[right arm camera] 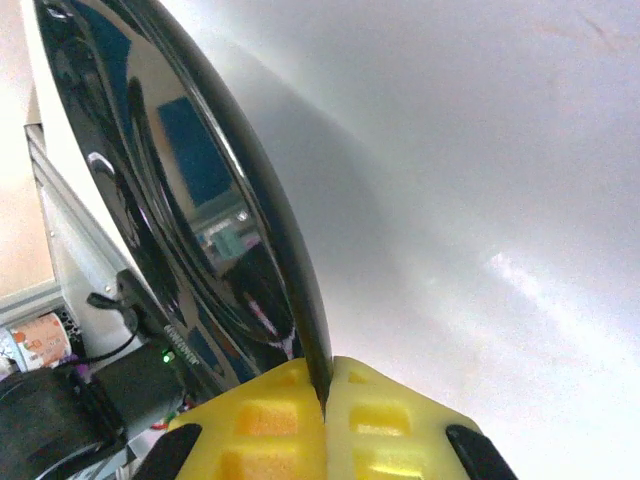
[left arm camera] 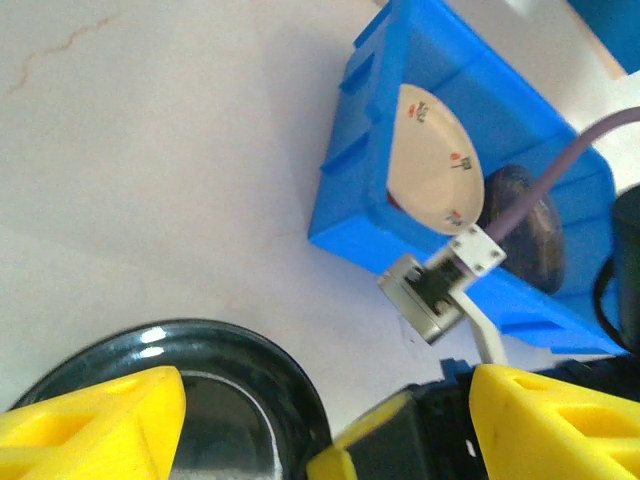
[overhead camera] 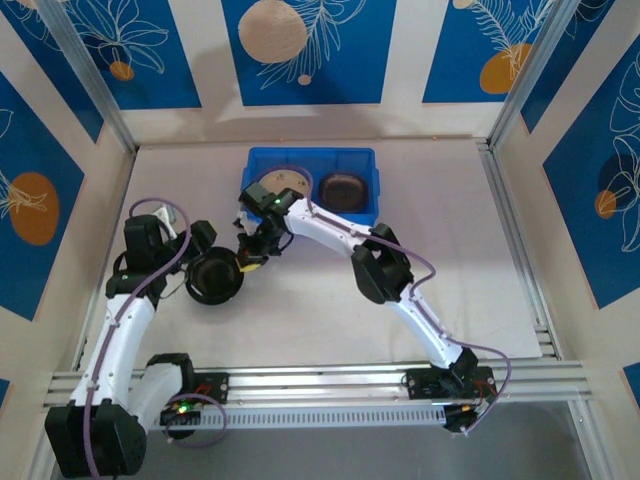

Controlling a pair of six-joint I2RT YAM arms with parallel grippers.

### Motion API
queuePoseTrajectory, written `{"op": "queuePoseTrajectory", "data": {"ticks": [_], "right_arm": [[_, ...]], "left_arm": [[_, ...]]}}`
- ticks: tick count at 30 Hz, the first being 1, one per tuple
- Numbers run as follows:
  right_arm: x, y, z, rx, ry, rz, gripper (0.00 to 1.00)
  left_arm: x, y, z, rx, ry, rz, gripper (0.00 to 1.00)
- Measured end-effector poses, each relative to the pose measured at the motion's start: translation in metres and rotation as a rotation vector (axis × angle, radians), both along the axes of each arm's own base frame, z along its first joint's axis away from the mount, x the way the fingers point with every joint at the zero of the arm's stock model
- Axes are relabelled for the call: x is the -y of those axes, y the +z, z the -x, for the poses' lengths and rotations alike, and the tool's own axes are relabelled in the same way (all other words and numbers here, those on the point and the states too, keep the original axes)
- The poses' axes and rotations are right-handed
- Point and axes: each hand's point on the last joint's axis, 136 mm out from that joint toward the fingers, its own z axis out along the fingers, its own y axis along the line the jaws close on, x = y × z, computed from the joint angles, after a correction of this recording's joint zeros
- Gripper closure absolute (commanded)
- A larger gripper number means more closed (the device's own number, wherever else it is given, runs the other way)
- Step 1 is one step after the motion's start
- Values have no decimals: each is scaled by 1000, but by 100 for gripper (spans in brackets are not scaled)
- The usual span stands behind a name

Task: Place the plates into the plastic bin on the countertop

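A glossy black plate [overhead camera: 213, 278] [left arm camera: 235, 385] [right arm camera: 200, 200] is held just above the white countertop [overhead camera: 450, 250], left of centre. My right gripper [overhead camera: 251, 254] [right arm camera: 326, 386] reaches in from the right and is shut on this plate's rim, with the edge pinched between its yellow pads. My left gripper [overhead camera: 212, 252] [left arm camera: 325, 388] hovers open over the same plate, one finger above the dish and the other beyond the right gripper's tip. At the back stands the blue plastic bin [overhead camera: 310, 153] [left arm camera: 360, 200], holding a cream plate [overhead camera: 282, 183] [left arm camera: 430, 160] and a dark plate [overhead camera: 340, 188] [left arm camera: 525, 230].
White walls with blue panels and aluminium rails [overhead camera: 515, 250] enclose the countertop. The right arm's elbow [overhead camera: 380, 268] stands mid-table in front of the bin. A purple cable [left arm camera: 545, 180] and a metal connector [left arm camera: 430, 295] hang across the bin's near wall in the left wrist view.
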Motion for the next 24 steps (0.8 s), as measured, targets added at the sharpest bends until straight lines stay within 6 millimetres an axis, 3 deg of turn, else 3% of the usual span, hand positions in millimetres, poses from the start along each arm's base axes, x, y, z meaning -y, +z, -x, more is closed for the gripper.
{"op": "queuePoseTrajectory", "data": {"ticks": [3, 7, 17, 24], "right_arm": [[14, 24, 3, 27, -11, -23, 100], [49, 49, -4, 49, -65, -45, 100], [149, 67, -45, 42, -297, -79, 100], [163, 75, -57, 26, -350, -139, 100]], "left_arm": [[0, 11, -5, 24, -6, -9, 24], [2, 17, -10, 38, -16, -2, 24], [29, 26, -38, 120, -134, 136, 37], [69, 18, -47, 132, -263, 226, 41]]}}
